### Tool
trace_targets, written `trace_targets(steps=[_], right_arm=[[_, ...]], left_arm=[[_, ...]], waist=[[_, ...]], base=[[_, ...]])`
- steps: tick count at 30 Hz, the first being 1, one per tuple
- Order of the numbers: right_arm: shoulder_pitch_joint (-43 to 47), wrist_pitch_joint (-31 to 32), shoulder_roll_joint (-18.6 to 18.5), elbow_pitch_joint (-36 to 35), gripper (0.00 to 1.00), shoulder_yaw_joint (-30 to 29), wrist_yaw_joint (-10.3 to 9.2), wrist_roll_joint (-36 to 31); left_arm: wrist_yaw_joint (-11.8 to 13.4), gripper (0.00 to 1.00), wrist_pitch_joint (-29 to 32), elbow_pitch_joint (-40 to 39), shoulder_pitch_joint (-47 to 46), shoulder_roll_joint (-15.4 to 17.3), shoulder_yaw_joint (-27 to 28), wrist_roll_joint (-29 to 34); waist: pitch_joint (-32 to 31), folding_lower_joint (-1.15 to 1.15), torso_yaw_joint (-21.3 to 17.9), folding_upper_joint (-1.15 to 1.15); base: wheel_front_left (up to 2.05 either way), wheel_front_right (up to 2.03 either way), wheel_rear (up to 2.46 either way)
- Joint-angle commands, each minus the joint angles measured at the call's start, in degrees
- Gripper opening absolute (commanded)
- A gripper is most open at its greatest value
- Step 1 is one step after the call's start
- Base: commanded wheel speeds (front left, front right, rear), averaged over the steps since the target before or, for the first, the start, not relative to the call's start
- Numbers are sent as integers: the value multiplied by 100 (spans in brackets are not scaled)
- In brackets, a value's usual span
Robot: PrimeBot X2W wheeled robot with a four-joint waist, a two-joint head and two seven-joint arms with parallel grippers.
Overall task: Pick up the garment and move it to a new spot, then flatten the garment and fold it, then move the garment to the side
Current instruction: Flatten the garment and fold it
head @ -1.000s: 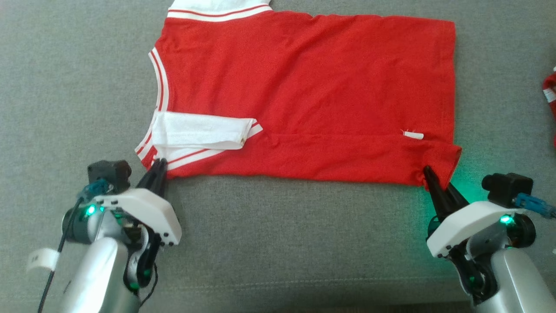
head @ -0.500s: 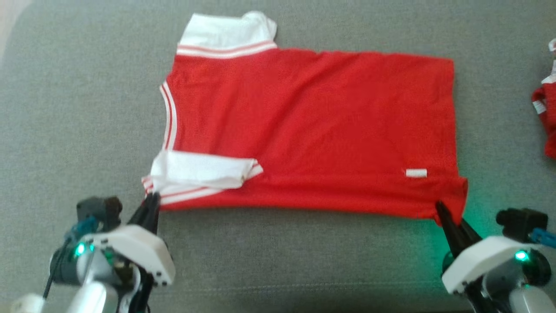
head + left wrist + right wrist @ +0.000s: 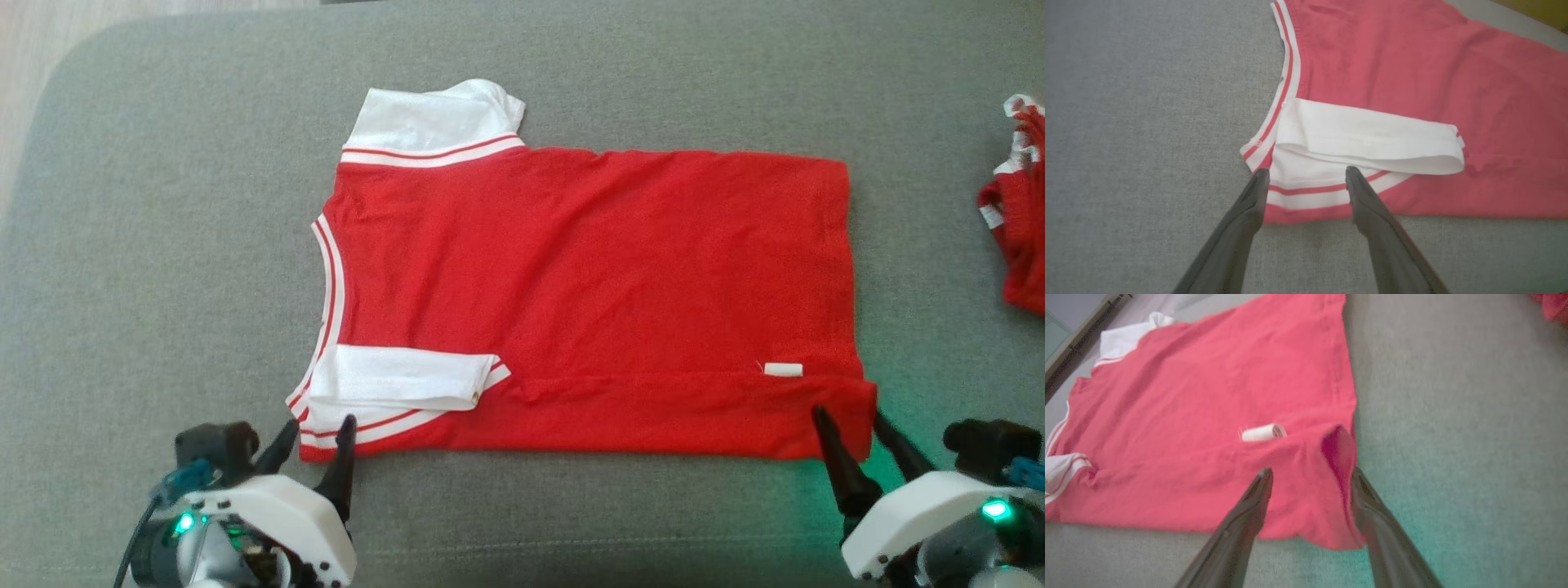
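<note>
Lying spread across the middle of the grey cushion (image 3: 163, 286), the garment (image 3: 588, 278) is a red shirt with its collar to the left and its hem to the right. One white sleeve (image 3: 429, 114) sticks out at the far edge. The other sleeve (image 3: 400, 380) is folded in over the red body near the left corner. A small white tag (image 3: 782, 369) sits just inside the near right corner.

The left gripper (image 3: 321, 422) has its fingers spread, the tips over the striped band at the near left corner, pinching nothing. The right gripper (image 3: 847, 412) is likewise spread, straddling the near right hem corner, where a fold of cloth stands up slightly between the fingers.

A second red-and-white garment (image 3: 1016, 237) lies bunched at the right edge, well apart from the shirt. Pale floor (image 3: 49, 41) shows beyond the cushion's far left corner.
</note>
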Motion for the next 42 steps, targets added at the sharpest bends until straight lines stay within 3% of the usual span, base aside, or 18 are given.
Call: trace_targets(steps=[1, 12, 27, 34, 42], right_arm=[[-115, -194, -74, -301, 100, 59, 37, -144], [-470, -1156, 37, -1445, 100, 49, 37, -831], [-425, -989, 192, -1842, 100, -38, 37, -905], [-627, -981, 182, -1914, 100, 15, 37, -879], [-1030, -1080, 106, -1867, 100, 157, 37, -817]], left_arm=[[-9, 100, -228, -136, -258, -1, 235, -6], [225, 100, -1741, -450, -594, -67, 386, 580], [259, 100, -1972, -480, -836, 13, 313, 764], [-157, 100, -1730, 206, -1975, -45, 124, 603], [-729, 100, -1536, 2086, -4096, -315, -14, 368]], waist=[[-36, 0, -29, 0], [-344, 0, -86, 0], [-243, 0, -83, 0], [302, 0, -115, 0], [1039, 0, -385, 0]], base=[[0, 0, 0], [0, 0, 0], [0, 0, 0], [0, 0, 0], [0, 0, 0]])
